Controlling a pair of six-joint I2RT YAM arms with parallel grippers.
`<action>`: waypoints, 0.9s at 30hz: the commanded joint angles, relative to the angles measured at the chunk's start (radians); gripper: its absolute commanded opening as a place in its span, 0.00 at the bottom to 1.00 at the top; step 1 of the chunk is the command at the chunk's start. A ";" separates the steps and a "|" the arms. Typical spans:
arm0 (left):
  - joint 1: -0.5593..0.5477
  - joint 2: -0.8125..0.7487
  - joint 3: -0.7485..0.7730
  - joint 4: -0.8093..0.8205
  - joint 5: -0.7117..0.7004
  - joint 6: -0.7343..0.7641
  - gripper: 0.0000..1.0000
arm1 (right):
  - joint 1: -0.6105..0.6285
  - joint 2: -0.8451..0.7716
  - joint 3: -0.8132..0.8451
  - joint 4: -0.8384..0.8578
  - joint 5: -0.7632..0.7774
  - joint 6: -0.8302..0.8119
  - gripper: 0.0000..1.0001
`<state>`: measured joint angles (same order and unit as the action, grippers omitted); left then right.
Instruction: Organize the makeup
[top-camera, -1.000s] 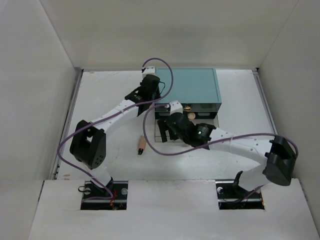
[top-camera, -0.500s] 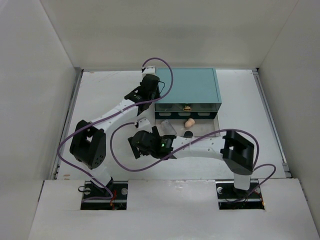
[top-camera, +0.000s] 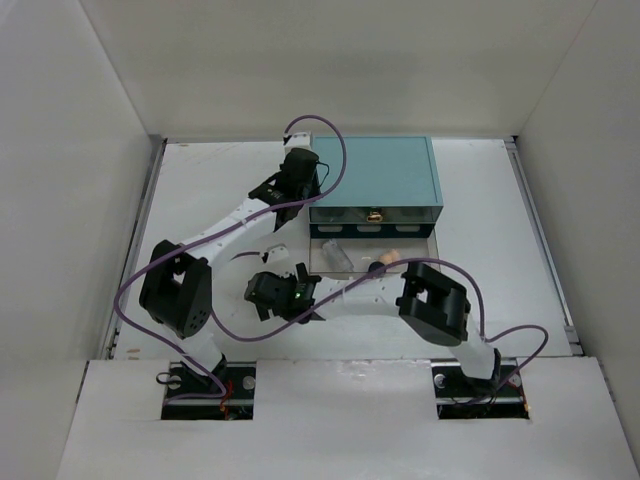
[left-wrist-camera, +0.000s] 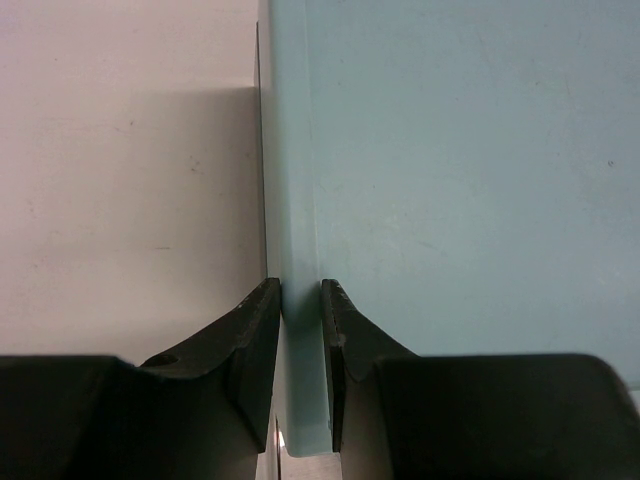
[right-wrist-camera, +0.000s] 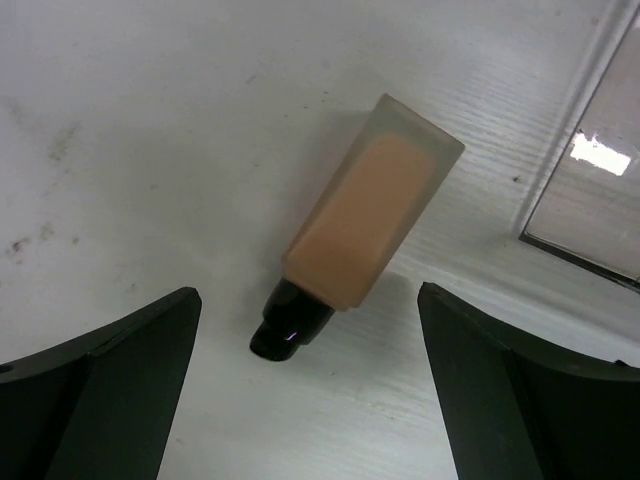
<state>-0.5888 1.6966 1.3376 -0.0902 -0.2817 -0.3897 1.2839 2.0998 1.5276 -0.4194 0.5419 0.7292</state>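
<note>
Apparent pick-up step: your right hand (right-wrist-camera: 308, 295) hangs wide over the tan tube (right-wrist-camera: 365, 215), flat on the surface (right-wrist-camera: 150, 120) in front of the teal box (top-camera: 385, 170), whose edge your left hand (left-wrist-camera: 298, 300) pinches. Next, you likely need to descend and close across the tube.

Top cam: both arms in by the teal box, drawer pulled out.
L arm (top-camera: 230, 225) runs up from its base at bottom-left. L gripper (top-camera: 305, 185) sits at the front-left corner of the teal box (top-camera: 385, 170), against its left edge; jaws not readable from up here. Clear drawer (top-camera: 420, 252) is out toward the arms, w/ clear tube (top-camera: 338, 255) at its left and peach sponge (top-camera: 388, 258) about mid. R arm (top-camera: 360, 295) is folded across the table (top-camera: 200, 200) in front of the drawer, elbow at right. R gripper (top-camera: 265, 292) points left, low over the tabletop, just beyond the drawer's front-left corner. Purple cables (top-camera: 343, 165) loop over both arms.
</note>
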 joint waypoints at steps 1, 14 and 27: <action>-0.030 0.029 -0.035 -0.181 0.121 0.011 0.15 | -0.007 0.029 0.069 -0.077 0.084 0.087 0.95; -0.035 0.037 -0.031 -0.181 0.113 0.009 0.15 | -0.050 0.102 0.111 -0.055 0.119 0.072 0.60; -0.029 0.066 -0.017 -0.172 0.124 0.012 0.15 | 0.010 -0.397 -0.219 0.178 -0.002 -0.152 0.12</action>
<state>-0.5888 1.6974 1.3380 -0.0906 -0.2813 -0.3878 1.2793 1.8683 1.3483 -0.3897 0.5713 0.6525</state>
